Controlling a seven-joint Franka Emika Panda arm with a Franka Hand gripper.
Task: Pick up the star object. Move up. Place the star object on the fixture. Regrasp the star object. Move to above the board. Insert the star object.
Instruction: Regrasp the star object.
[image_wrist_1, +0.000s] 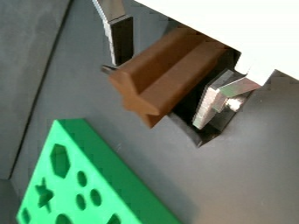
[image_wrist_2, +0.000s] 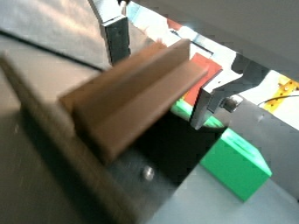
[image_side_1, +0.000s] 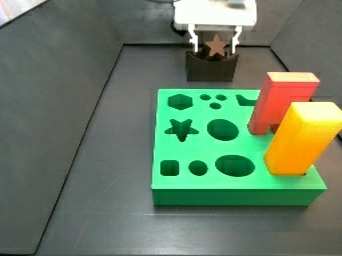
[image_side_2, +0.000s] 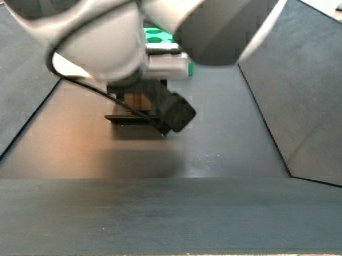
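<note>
- Sitting between the gripper's (image_wrist_1: 176, 83) silver plate fingers (image_wrist_1: 117, 39), the star object (image_wrist_1: 163, 77) lies lengthwise across the fixture (image_side_1: 211, 66), at the far side of the floor, at about 12 o'clock from the board (image_side_1: 201, 150) in a side view.
- The fingers flank the peg on both sides; the dark pads do not press it, since the gripper is open.
- Judging from this, the step in hand is either placing on the fixture or the regrasp there; the insertion is not yet begun.
- If it is the placing, the next move is to back the open gripper away, leaving the peg on the fixture, then regrasp it; if the regrasp, it is to close on the peg. Either way, a straight lift clear of the fixture follows, then travel to above the star-shaped hole (image_side_1: 181, 128), at about 9 o'clock on the board's top face.
- A side view alone shows the whole board with the red block (image_side_1: 283, 100) and yellow block (image_side_1: 299, 138) standing at its 3 o'clock edge, tall enough to be worth avoiding on the way over.
- The wrist views alone show the peg's ridged brown flanks (image_wrist_2: 135, 96), with a finger on each side of it.
- In a side view (image_side_2: 144, 105) the arm's bulk hides the peg almost entirely; only the dark fixture base and a bit of the brown peg show.
</note>
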